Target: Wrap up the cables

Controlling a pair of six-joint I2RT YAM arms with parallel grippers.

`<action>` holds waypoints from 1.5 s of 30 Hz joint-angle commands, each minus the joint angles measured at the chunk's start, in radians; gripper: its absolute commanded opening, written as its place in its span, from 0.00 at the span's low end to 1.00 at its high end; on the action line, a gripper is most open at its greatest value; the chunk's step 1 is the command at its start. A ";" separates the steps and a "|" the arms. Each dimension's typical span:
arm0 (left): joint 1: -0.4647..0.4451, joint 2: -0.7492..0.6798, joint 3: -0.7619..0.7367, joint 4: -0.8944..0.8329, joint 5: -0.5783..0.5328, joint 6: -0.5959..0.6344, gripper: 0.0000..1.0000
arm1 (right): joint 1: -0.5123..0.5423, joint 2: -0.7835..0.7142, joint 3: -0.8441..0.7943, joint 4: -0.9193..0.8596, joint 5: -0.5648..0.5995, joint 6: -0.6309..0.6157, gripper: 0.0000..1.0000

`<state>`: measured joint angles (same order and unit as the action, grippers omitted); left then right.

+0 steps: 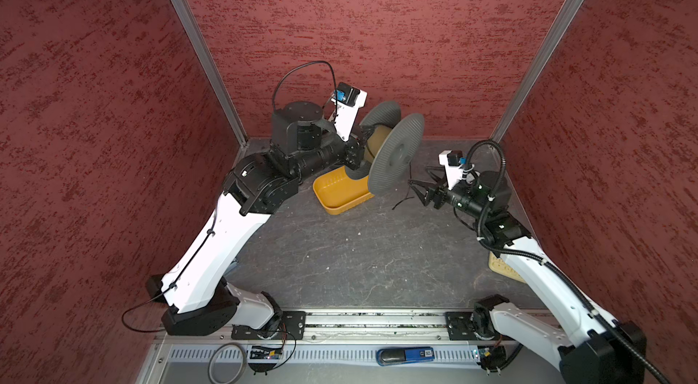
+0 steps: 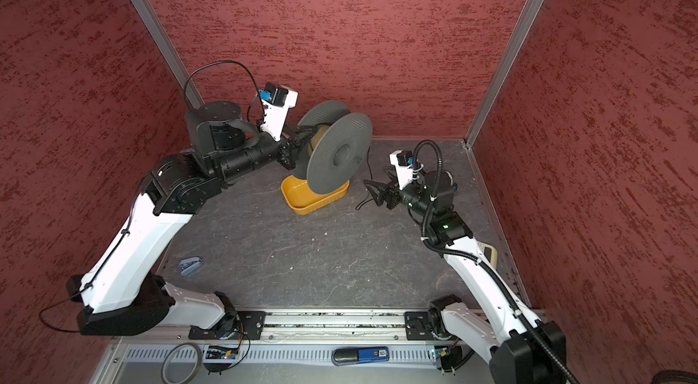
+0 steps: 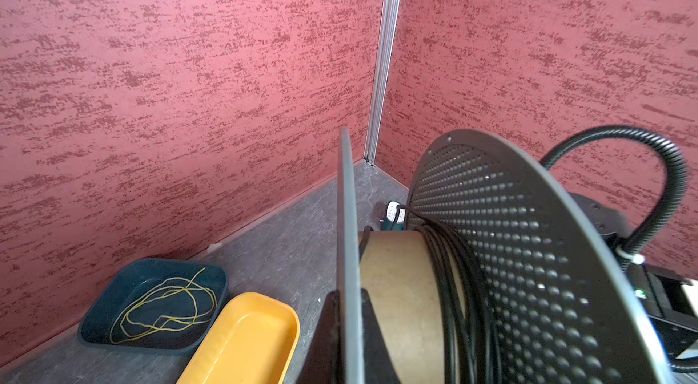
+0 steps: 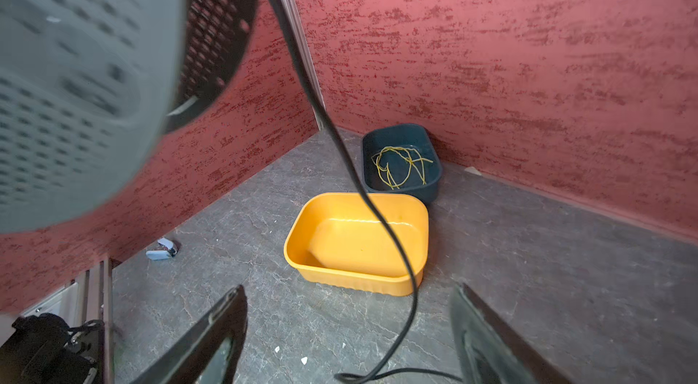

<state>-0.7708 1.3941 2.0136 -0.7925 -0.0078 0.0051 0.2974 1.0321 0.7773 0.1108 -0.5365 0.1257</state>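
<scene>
The cord (image 4: 377,215), hung twelve-to-six from the spool (image 1: 396,153) clamped by the left gripper (image 1: 362,136), is seen in a top view at nine o'clock of the nearer, gaping right gripper (image 2: 374,178).

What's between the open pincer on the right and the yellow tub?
Only the black cord, hanging from the spool onto otherwise bare grey tabletop; the right wrist view shows it.
</scene>
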 commanded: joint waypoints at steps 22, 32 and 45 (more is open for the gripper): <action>0.009 -0.040 -0.034 0.154 -0.001 -0.023 0.00 | 0.000 0.007 -0.127 0.211 -0.001 0.003 0.77; 0.018 -0.047 -0.049 0.161 0.014 -0.037 0.00 | 0.000 0.146 -0.041 0.254 0.068 -0.014 0.84; 0.075 -0.036 -0.087 0.214 0.009 -0.097 0.00 | 0.040 0.295 -0.016 0.362 0.049 0.026 0.31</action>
<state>-0.7170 1.3727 1.9396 -0.7235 0.0021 -0.0463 0.3119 1.3270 0.7830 0.3870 -0.4915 0.1360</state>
